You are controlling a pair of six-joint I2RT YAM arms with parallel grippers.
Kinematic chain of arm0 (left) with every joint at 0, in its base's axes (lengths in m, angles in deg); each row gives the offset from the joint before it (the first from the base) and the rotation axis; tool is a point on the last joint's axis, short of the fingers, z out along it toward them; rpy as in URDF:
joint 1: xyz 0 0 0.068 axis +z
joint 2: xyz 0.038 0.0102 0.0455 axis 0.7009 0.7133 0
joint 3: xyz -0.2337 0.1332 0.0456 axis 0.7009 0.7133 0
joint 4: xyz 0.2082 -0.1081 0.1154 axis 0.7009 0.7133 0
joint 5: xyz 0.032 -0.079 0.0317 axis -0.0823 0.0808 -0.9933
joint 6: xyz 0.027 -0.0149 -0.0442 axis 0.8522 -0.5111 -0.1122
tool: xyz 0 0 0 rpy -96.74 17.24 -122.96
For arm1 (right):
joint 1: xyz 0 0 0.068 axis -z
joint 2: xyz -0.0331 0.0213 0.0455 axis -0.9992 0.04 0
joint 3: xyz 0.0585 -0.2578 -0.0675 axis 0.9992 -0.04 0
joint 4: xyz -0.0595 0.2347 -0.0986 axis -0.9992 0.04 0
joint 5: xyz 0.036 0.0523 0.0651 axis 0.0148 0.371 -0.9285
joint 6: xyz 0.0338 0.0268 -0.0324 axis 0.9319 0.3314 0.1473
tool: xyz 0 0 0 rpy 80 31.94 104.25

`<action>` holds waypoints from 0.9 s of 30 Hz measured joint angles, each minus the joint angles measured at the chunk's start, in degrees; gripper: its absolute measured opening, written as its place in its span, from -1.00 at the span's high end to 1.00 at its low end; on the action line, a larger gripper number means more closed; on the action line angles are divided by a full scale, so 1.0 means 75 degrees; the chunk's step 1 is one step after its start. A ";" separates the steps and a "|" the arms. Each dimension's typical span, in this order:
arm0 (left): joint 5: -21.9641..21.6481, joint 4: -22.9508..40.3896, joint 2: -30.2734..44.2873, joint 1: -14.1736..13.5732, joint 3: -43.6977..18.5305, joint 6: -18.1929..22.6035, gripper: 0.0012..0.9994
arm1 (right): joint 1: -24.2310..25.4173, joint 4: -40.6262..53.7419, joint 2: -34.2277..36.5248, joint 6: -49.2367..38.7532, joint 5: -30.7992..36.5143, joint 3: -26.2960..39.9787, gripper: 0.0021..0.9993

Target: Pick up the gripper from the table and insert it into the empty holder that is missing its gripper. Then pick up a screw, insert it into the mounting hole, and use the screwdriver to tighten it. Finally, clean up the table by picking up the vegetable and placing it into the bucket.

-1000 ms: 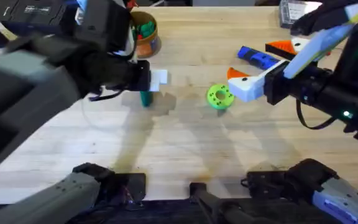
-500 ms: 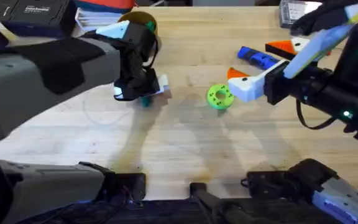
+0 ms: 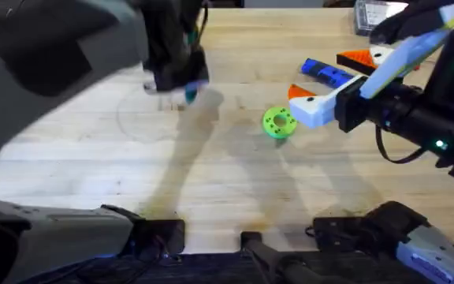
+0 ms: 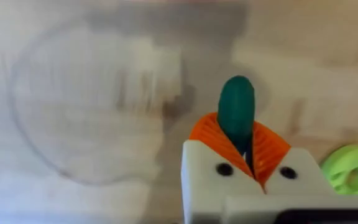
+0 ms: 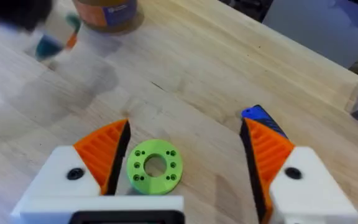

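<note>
Left side: the left pincer (image 4: 247, 152) is clenched on the vegetable (image 4: 237, 112), orange pads pressed to both flanks and the rounded green end standing proud beyond the fingertips. In the overhead view the left arm is raised and blurred over the far left of the bench (image 3: 227, 205), with the vegetable (image 3: 189, 95) carried clear of the wood. The bucket (image 5: 106, 12) stands near the bench's far edge, close to that arm.

Handling assessment: the vegetable appears light, rigid and smooth (a toy, by its look), so it is likely to slip or pivot if pinched near one end. A hold across the middle of its length is the safer one; the present hold sits low on the body.

Centre: the green ring (image 3: 278, 123) lies flat on the bench.

Right side: the right pincer (image 5: 182, 165) is released, jaws wide apart above the ring, nothing between them. The screwdriver (image 3: 326, 72) lies beyond it.

Change noted: half a second earlier the left pincer was low at the bench surface with the vegetable; it has since lifted and drawn toward the bucket. The right arm, ring and screwdriver are unchanged.
</note>
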 joint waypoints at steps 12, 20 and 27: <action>-0.1472 -0.2217 0.0040 0.0799 -0.1390 0.1060 0.96 | 0.0000 -0.0012 0.0000 0.0000 0.0000 0.0000 -0.99; -0.1474 -0.2928 0.1346 0.1186 -0.1387 0.1083 0.95 | 0.0000 -0.0023 0.0023 0.0000 0.0000 0.0000 -0.99; -0.1471 -0.2943 0.1676 0.1172 -0.1387 0.1095 0.39 | 0.0000 -0.0032 0.0317 0.0000 0.0000 0.0000 -0.99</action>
